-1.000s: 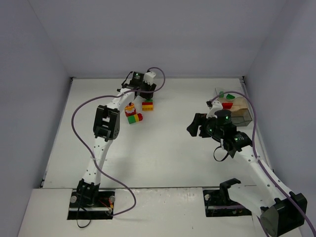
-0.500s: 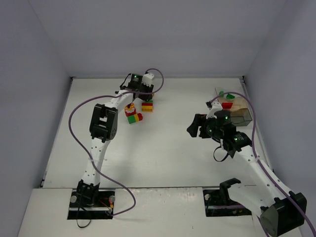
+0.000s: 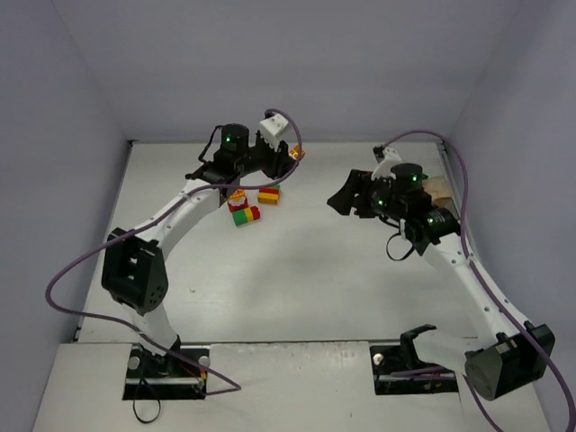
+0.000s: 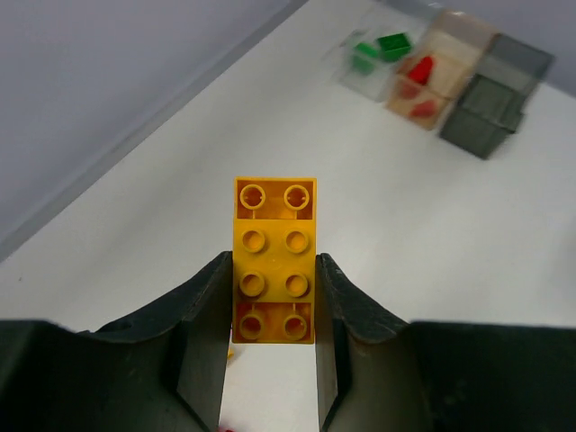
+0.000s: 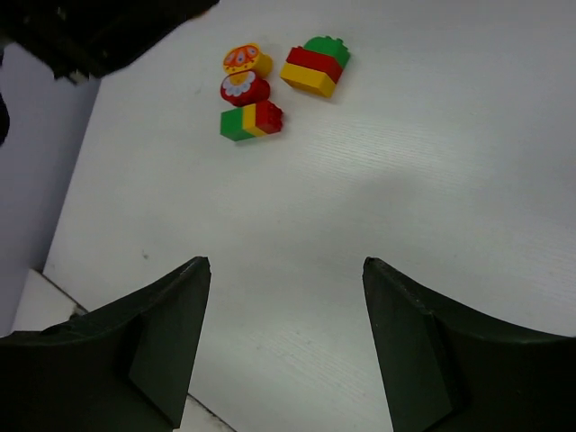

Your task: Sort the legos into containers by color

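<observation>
One orange brick (image 4: 274, 236) is squeezed tight in the left pincer (image 4: 273, 270), its long side pointing forward, and the tray (image 4: 488, 115) lies well apart, ahead and rightward, nearer the right pincer (image 5: 286, 270), which hangs open and empty above the surface (image 5: 405, 162).

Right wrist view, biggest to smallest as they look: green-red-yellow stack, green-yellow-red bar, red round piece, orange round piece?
1. green-red-yellow stack
2. green-yellow-red bar, only slightly smaller
3. red round piece and orange round piece: they look alike, so not ranked against each other

All four lie close together, so nearness to the camera hardly skews this.
</observation>
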`<state>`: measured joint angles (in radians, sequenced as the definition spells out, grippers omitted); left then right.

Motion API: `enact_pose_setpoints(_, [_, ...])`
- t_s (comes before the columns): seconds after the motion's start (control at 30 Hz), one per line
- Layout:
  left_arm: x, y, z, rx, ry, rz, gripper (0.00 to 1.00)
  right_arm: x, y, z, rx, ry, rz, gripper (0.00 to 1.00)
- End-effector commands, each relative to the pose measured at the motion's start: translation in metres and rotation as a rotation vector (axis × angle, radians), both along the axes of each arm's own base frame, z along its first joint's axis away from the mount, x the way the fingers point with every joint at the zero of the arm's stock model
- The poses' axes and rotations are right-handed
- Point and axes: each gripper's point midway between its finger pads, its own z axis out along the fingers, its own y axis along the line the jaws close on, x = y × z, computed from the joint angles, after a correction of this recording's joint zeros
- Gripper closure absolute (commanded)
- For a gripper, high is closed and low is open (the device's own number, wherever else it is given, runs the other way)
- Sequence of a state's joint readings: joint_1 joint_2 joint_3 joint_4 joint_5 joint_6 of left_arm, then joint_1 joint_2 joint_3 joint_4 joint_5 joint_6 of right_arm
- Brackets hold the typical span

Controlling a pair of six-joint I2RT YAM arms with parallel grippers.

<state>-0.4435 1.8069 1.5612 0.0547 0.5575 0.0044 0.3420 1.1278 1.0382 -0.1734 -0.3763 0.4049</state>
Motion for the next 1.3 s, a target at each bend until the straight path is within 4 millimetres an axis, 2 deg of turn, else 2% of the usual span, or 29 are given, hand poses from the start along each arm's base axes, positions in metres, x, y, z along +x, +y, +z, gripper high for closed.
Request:
enact_pose_setpoints(0.0, [-0.052, -0.025, 0.042, -0.032, -0.146, -0.13, 0.83, 0.005, 0.024, 0.05, 0.137, -0.062, 0.068, 0.35])
enact_pose_setpoints(0.03, [-0.065, -0.024, 0.055, -0.035, -0.174, -0.129, 0.83, 0.005, 0.026, 0.055, 0.152, -0.064, 0.079, 0.35])
enact_pose_setpoints(0.07, [-0.074, -0.025, 0.045, -0.015, -0.165, -0.135, 0.83, 0.006, 0.029, 0.058, 0.171, -0.061, 0.079, 0.35])
enact_pose_setpoints(0.13, [-0.096, -0.032, 0.053, -0.005, -0.196, -0.153, 0.83, 0.007, 0.033, 0.071, 0.197, -0.071, 0.095, 0.35])
enact_pose_setpoints(0.2, [-0.114, -0.039, 0.052, 0.008, -0.2, -0.174, 0.83, 0.009, 0.034, 0.077, 0.202, -0.082, 0.099, 0.35])
enact_pose_setpoints(0.3, [-0.129, -0.036, 0.063, 0.002, -0.228, -0.16, 0.83, 0.011, 0.034, 0.084, 0.207, -0.096, 0.095, 0.35])
enact_pose_setpoints(0.4, [-0.14, -0.036, 0.067, -0.008, -0.239, -0.168, 0.83, 0.011, 0.036, 0.083, 0.211, -0.088, 0.102, 0.36])
enact_pose_setpoints(0.67, [-0.154, -0.038, 0.074, -0.023, -0.258, -0.189, 0.83, 0.01, 0.038, 0.072, 0.214, -0.062, 0.11, 0.37])
enact_pose_setpoints(0.97, [-0.161, -0.05, 0.069, -0.021, -0.251, -0.211, 0.83, 0.004, 0.045, 0.075, 0.253, -0.059, 0.154, 0.39])
enact_pose_setpoints(1.27, [-0.16, -0.057, 0.077, -0.032, -0.271, -0.22, 0.83, 0.0, 0.049, 0.054, 0.267, -0.003, 0.171, 0.46])
